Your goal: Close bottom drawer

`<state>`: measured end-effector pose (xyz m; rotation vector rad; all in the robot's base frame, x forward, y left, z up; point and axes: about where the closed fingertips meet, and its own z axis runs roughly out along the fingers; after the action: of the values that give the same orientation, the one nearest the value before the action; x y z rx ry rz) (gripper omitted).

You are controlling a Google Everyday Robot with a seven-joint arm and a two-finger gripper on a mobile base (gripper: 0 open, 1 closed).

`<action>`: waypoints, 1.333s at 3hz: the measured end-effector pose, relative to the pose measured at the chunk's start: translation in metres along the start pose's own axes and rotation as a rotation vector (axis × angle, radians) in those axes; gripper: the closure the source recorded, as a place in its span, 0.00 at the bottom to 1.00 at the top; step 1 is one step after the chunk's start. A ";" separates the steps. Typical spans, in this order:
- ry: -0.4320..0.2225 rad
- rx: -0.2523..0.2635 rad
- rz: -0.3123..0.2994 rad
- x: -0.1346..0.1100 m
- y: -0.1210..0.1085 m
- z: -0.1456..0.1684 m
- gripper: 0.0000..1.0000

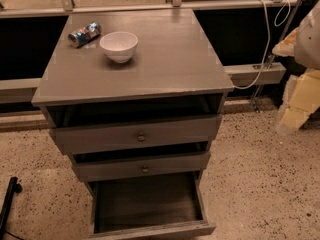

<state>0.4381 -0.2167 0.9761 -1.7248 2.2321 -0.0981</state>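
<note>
- cabinet [218,100]: grey-brown wood with three drawers, it's our landmark for everything below
- bottom drawer [150,200]: lowest slot of the cabinet, pulled way out toward us, plain front, plank floor in full view
- top drawer [120,136]: sticking out a bit, small round knob
- middle drawer [165,167]: same deal, slightly out, round knob
- pincer [296,106]: pale shape off to the cabinet's right, well apart from it. Wide open
- bowl [119,45]: white, upright on the cabinet's surface [172,59], back-left part
- can [84,34]: on its side, just left of the bowl
</note>
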 end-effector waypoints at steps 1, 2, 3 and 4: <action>-0.006 0.006 -0.003 -0.001 0.000 0.001 0.00; -0.090 -0.017 -0.019 -0.003 0.021 0.048 0.00; -0.236 -0.069 -0.037 -0.012 0.066 0.104 0.00; -0.448 -0.154 0.081 0.022 0.130 0.209 0.00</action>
<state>0.3726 -0.1737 0.7414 -1.5378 2.0084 0.4457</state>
